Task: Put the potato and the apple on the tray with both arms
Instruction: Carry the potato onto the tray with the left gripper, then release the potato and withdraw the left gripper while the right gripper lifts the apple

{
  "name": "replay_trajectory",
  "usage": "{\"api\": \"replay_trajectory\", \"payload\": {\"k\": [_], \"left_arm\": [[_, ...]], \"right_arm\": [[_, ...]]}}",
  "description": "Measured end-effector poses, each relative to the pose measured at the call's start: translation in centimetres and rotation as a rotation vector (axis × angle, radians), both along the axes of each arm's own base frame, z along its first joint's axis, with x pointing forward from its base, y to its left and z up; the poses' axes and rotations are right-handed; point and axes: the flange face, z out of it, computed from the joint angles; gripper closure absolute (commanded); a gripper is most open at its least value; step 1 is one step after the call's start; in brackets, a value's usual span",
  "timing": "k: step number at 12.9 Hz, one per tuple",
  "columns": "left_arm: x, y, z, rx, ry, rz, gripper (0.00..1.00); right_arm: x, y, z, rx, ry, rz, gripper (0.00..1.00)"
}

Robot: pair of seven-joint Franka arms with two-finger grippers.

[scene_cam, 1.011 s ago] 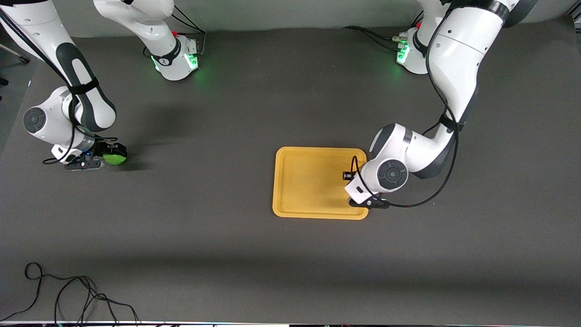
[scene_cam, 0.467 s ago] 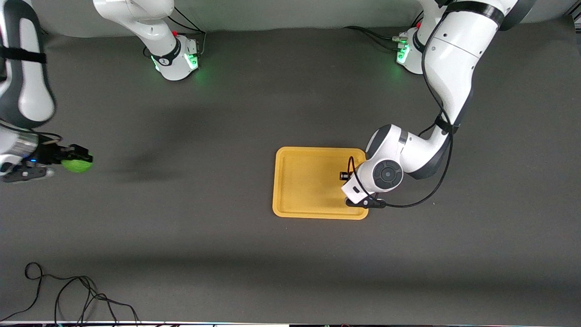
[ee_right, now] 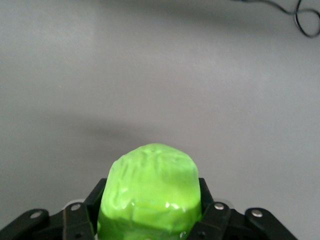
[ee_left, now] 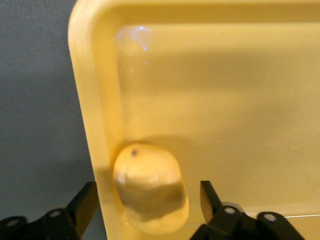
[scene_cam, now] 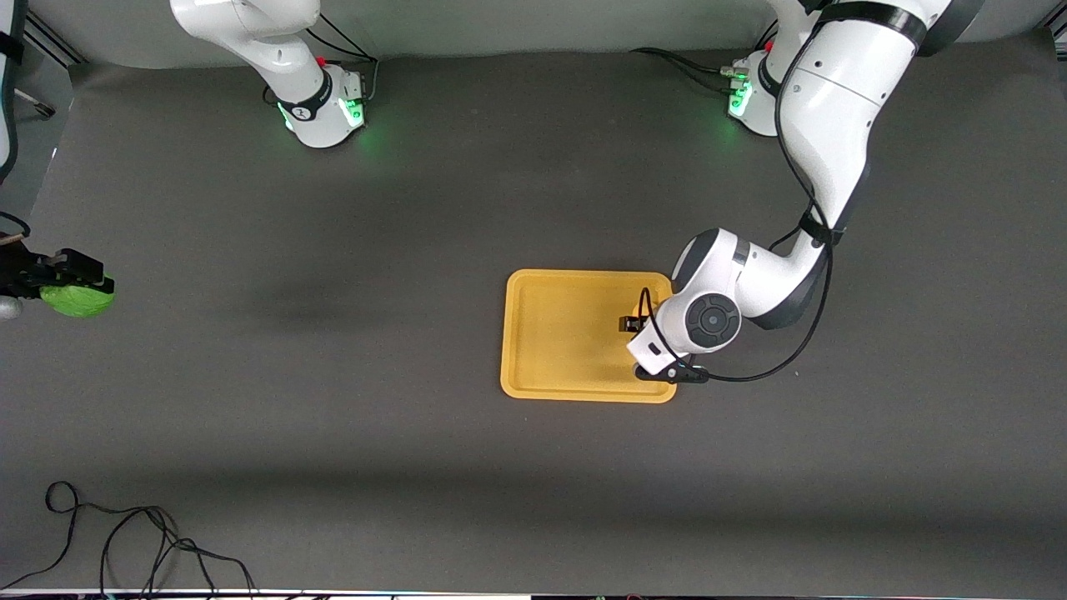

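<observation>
Since a second ago, right gripper (scene_cam: 62, 279) clamped on apple (scene_cam: 77, 299) has swung away from tray (scene_cam: 567, 333); we note left gripper (ee_left: 145, 202) spread around potato (ee_left: 150, 192), released on it.

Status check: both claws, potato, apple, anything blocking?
Left claw open around potato on tray. Right claw shut on apple, aloft at right arm's table end. Nothing blocking.

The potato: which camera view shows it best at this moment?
The left wrist view shows the potato best: it lies in the tray against the rim, between the open fingers of the left tool. The front view shows only a sliver of it beside the left arm's wrist. The right wrist view shows none of it.
</observation>
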Motion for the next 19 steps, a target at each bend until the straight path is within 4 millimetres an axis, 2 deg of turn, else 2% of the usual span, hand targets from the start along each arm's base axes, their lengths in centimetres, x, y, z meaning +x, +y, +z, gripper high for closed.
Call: {"api": "replay_trajectory", "payload": {"k": [2, 3, 5, 7, 9, 12, 14, 15, 17, 19], "left_arm": [[1.0, 0.5, 1.9, -0.003, -0.025, 0.011, 0.01], [1.4, 1.2, 4.2, 0.008, -0.020, 0.015, 0.00], [2.2, 4.1, 11.2, 0.045, -0.006, 0.033, 0.00], [2.2, 8.2, 18.8, 0.115, -0.027, 0.051, 0.00], [1.6, 12.6, 25.2, 0.157, -0.080, 0.071, 0.00], [0.1, 21.2, 32.0, 0.127, -0.092, -0.075, 0.00], [-1.6, 26.0, 34.8, 0.122, -0.114, -0.107, 0.01], [-2.5, 27.5, 35.4, 0.123, -0.135, -0.113, 0.01], [-3.9, 28.8, 35.1, 0.132, -0.175, -0.116, 0.01], [-4.4, 30.7, 34.4, 0.127, -0.177, -0.140, 0.01]], "right_arm": [[1.1, 4.0, 0.6, -0.009, -0.013, 0.002, 0.58], [1.5, 6.2, 0.9, -0.013, -0.019, -0.002, 0.58], [2.0, 10.5, 1.4, -0.018, -0.030, -0.019, 0.58], [2.2, 15.3, 2.0, -0.020, -0.043, -0.038, 0.58], [1.9, 20.9, 2.9, -0.022, -0.051, -0.068, 0.58], [1.3, 32.4, 3.7, -0.032, -0.079, -0.148, 0.58], [0.3, 41.2, 2.4, -0.026, -0.082, -0.225, 0.58], [-0.4, 45.6, 1.1, -0.026, -0.077, -0.275, 0.58], [-2.2, 54.1, -1.8, -0.028, -0.076, -0.350, 0.58], [-5.1, 62.1, -5.1, -0.012, -0.059, -0.385, 0.58]]}}
